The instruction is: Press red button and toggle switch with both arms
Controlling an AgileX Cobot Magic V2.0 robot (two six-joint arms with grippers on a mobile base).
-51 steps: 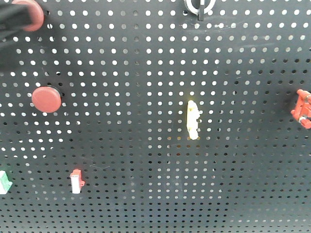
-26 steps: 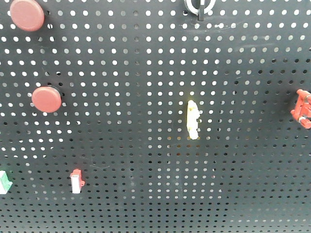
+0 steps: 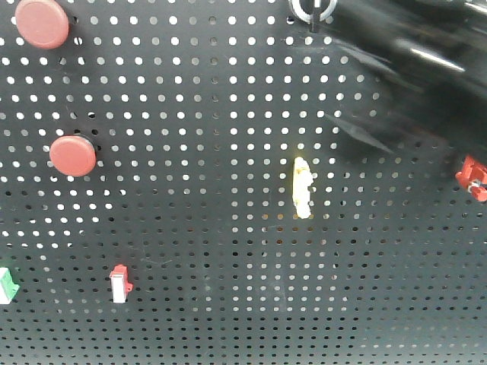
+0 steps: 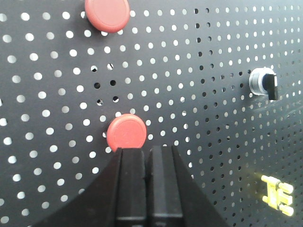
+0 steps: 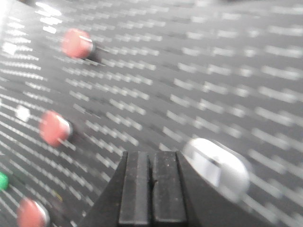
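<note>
Pressed together, the left end effector (image 4: 147, 156) sits just below the central red button (image 4: 126, 134); the right end effector (image 5: 152, 158), likewise closed, is beside the blurred toggle switch (image 5: 216, 168).

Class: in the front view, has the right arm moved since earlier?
Yes. The right arm has entered from the right, reaching toward the toggle switch, above the yellow lever.

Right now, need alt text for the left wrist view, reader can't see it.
The left hand, black, fingers together, sits at bottom centre with its tips at the lower edge of a red button on a black pegboard. A second red button is at the top; the toggle switch is at the right edge.
</note>
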